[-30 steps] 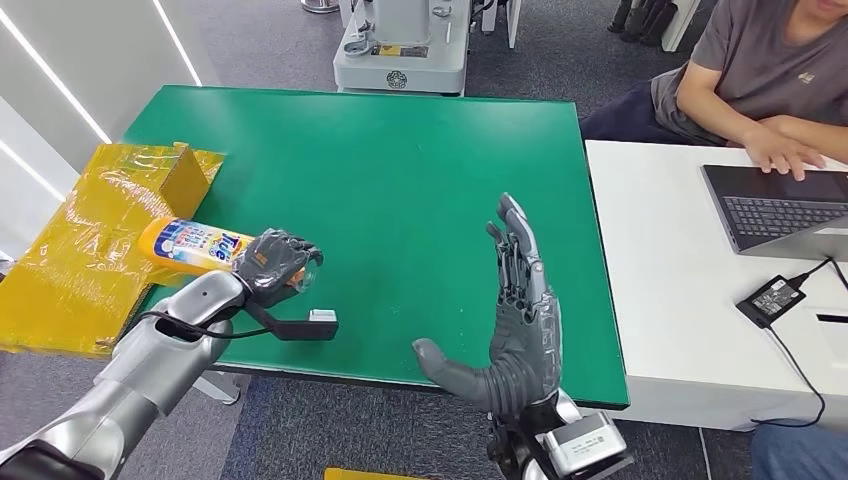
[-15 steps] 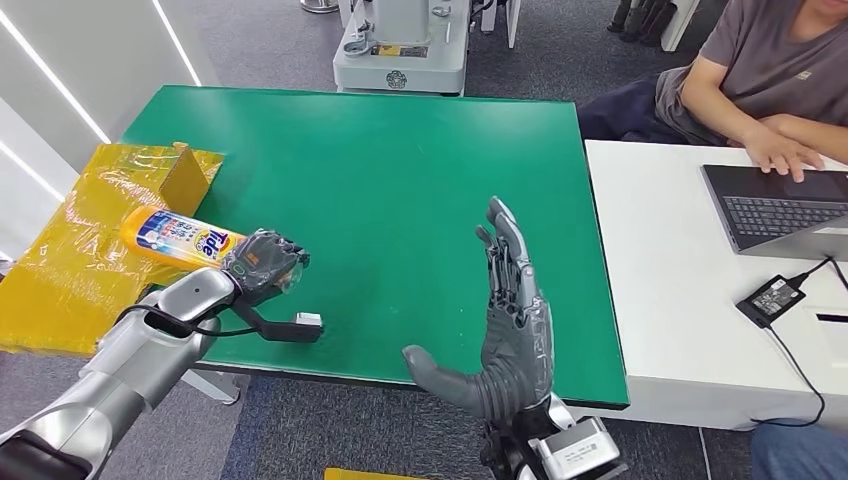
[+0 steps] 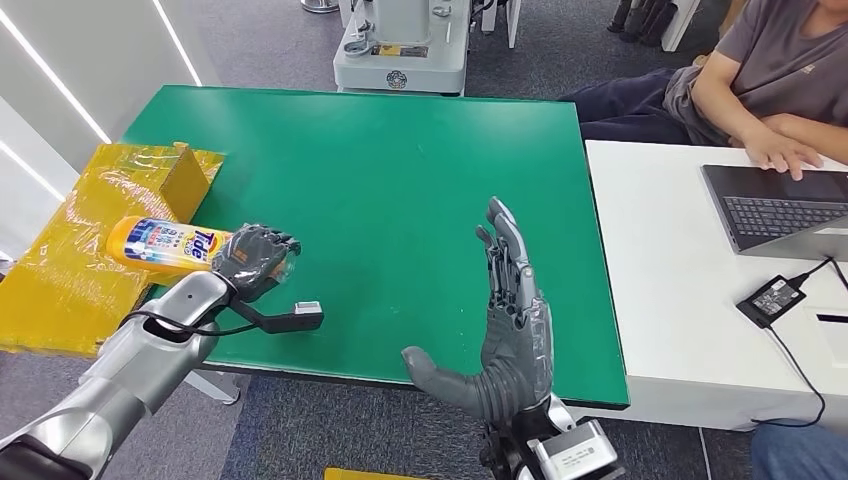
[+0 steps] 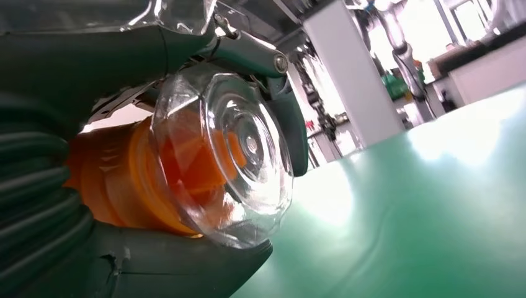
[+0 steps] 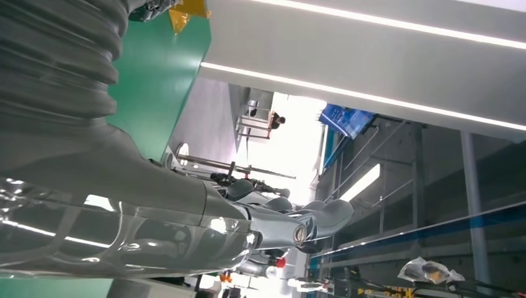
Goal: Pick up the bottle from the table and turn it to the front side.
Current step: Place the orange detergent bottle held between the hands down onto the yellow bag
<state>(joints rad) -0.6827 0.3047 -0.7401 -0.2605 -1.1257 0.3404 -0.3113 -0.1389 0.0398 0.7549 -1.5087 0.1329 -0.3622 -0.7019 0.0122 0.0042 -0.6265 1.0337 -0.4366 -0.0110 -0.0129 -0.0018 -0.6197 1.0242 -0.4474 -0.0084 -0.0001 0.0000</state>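
Observation:
An orange Tide bottle [image 3: 165, 243] with a blue and white label lies sideways off the table's left edge, above the yellow wrapped box. My left hand [image 3: 253, 260] grips it at the cap end. In the left wrist view the clear cap [image 4: 236, 155] over the orange neck faces the camera, with dark fingers [image 4: 291, 130] wrapped round it. My right hand [image 3: 515, 320] stands open over the table's near right part, fingers straight and thumb out to the left, holding nothing.
The green table [image 3: 400, 170] reaches the white desk [image 3: 680, 300] on the right, where a person [image 3: 770, 80] sits at a laptop [image 3: 780, 205]. A yellow wrapped box [image 3: 90, 240] lies at the left edge. A grey machine base [image 3: 400, 50] stands beyond the table.
My left hand has carried the bottle leftward and slightly up, levelling it out over the yellow box. My right hand held nearly still and stayed open.

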